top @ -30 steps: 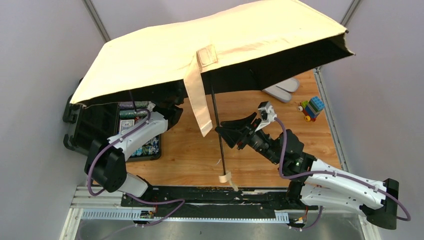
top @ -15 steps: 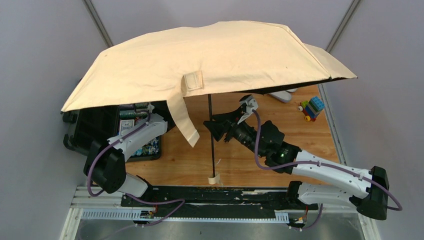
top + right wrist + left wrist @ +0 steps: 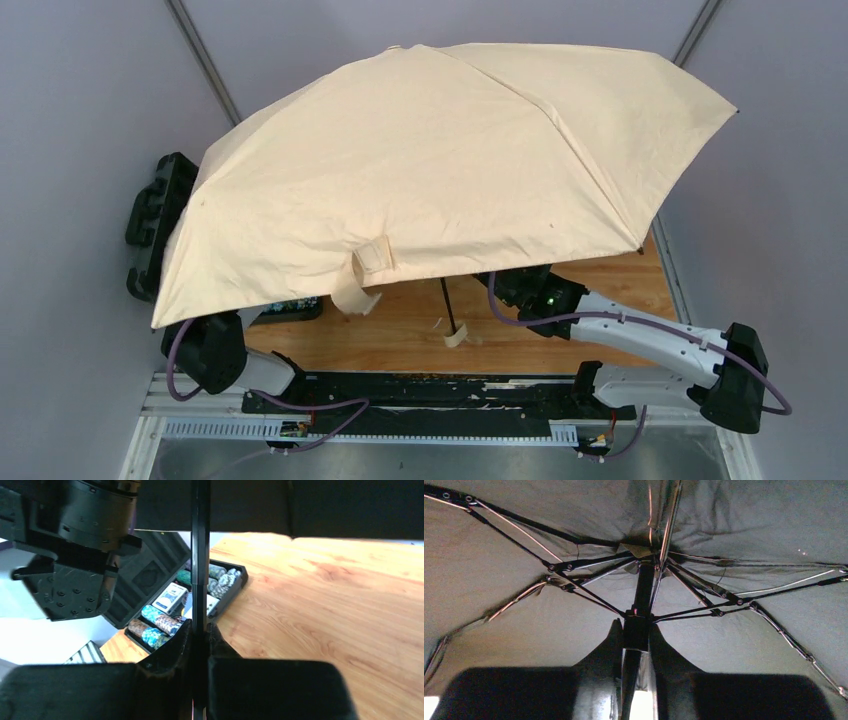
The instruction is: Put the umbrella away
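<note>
The umbrella (image 3: 440, 170) is the biggest thing here. It is wide open, and its tan cloth covers most of the table (image 3: 620, 275) in the top view. Both of my grippers are hidden under it there.

The table is brown wood. On its left side sits a black case (image 3: 150, 580), open, with rows of round chips (image 3: 155, 625) inside.

My left gripper (image 3: 635, 627) is up under the cloth, close to where the thin ribs meet. Its 2 fingers are closed on the umbrella's black pole (image 3: 642, 587), 1 on each side. My right gripper (image 3: 200, 627) holds the same pole lower down, and its 2 fingers pinch it tight. So both of my grippers grip the umbrella and hold it up over the table.

A tan strap (image 3: 360, 285) hangs from the near edge of the cloth. A small thing is the pale handle (image 3: 458, 338) at the bottom of the pole, near the front edge of the table.
</note>
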{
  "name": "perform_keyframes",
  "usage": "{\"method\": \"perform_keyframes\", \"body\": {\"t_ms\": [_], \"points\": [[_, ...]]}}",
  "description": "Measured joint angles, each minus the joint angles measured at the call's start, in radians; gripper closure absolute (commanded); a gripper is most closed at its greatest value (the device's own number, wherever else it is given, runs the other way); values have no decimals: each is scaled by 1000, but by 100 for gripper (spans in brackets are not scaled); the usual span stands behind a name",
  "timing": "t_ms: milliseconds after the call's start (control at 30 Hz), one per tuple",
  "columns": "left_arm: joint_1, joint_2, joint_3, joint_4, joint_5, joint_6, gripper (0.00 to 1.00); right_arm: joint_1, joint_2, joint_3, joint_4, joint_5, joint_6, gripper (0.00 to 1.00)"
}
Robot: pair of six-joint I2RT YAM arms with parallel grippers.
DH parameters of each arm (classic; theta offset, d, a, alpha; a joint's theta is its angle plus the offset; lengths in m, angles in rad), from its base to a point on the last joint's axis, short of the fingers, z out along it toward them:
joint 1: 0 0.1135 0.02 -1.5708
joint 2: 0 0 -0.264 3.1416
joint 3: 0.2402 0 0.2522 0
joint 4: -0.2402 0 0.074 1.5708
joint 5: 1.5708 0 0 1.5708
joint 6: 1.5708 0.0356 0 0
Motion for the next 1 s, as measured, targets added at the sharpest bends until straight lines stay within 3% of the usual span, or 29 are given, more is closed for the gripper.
{"method": "perform_keyframes", "body": {"t_ms": [233,533,600,667,700,1000], "points": [[-6,-53,-34,11,-13,14,49,-1,-7,0,31,-51,-23,100],[-7,-50,-42,12,-24,43,46,0,-24,-15,32,-68,6,100],[-8,-50,-42,10,-24,50,58,0,-26,-16,32,-68,13,100],[-8,-50,-42,10,-24,58,89,0,-26,-17,31,-68,20,100],[-9,-50,-40,10,-25,63,99,0,-26,-20,31,-67,26,100],[-21,-91,-39,-113,-28,136,100,-3,-27,-33,22,-36,23,100]]}}
